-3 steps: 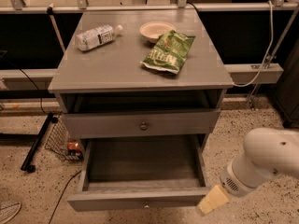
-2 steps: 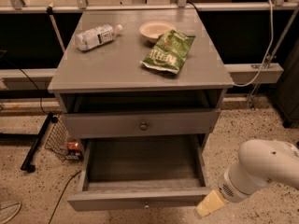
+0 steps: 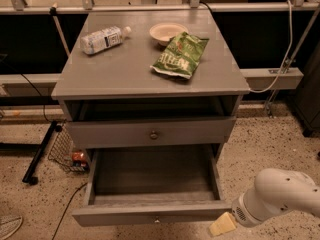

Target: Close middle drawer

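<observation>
Lower and a little further left than a second ago, the white arm (image 3: 280,196) now has its end effector (image 3: 222,225) just beside the right end of the middle drawer (image 3: 125,215) front, close to the floor. Whether it is open or closed cannot be told. The drawer stands pulled far out, its box bare, below the top drawer (image 3: 110,133), which sits slightly out too.

The main risk, I judge, is an off-centre push. Contact this near the right corner could skew the drawer and jam it, or the tip could slip past the corner and miss the front. Pushing nearer the small knob (image 3: 156,219) would run straighter.

Speckled floor (image 3: 270,154) to the right and in front gives the arm room. On the left, a wire basket (image 3: 62,149) and a black stand leg (image 3: 40,154) crowd the cabinet. The bottle (image 3: 102,38), bowl (image 3: 167,31) and green bag (image 3: 181,55) on the counter (image 3: 115,76) lie well apart from the work.
</observation>
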`<state>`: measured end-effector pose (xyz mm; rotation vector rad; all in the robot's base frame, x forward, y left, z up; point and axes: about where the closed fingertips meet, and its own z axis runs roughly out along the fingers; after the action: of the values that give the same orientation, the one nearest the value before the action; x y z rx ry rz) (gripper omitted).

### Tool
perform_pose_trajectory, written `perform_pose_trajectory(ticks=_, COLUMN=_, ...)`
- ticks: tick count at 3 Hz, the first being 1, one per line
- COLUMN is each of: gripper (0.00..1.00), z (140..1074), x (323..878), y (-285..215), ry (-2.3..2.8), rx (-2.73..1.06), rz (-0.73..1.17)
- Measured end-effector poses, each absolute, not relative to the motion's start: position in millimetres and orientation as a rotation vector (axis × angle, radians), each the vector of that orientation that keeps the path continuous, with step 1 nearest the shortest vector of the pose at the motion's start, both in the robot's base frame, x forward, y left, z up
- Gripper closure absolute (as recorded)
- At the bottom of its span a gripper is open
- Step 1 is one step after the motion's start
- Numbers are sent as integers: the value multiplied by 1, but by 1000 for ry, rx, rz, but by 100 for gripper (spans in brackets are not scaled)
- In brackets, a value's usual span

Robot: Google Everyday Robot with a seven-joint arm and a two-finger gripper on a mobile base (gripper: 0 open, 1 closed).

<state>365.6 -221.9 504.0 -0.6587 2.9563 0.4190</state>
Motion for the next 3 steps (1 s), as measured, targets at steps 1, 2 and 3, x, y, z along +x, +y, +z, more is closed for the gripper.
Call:
perform_pose_trajectory(ticks=1, gripper=39, z=479, x=363, y=-219, ry=2969, rx=-609, rz=473)
perform_pose_trajectory(ticks=2, gripper=61, z=463, x=361, y=-216, ry=2981, rx=-579, rz=504)
perform_pose_trajectory(ticks=3, gripper=85, z=446, x=362, y=-208, ry=2968, rx=-581, rz=515)
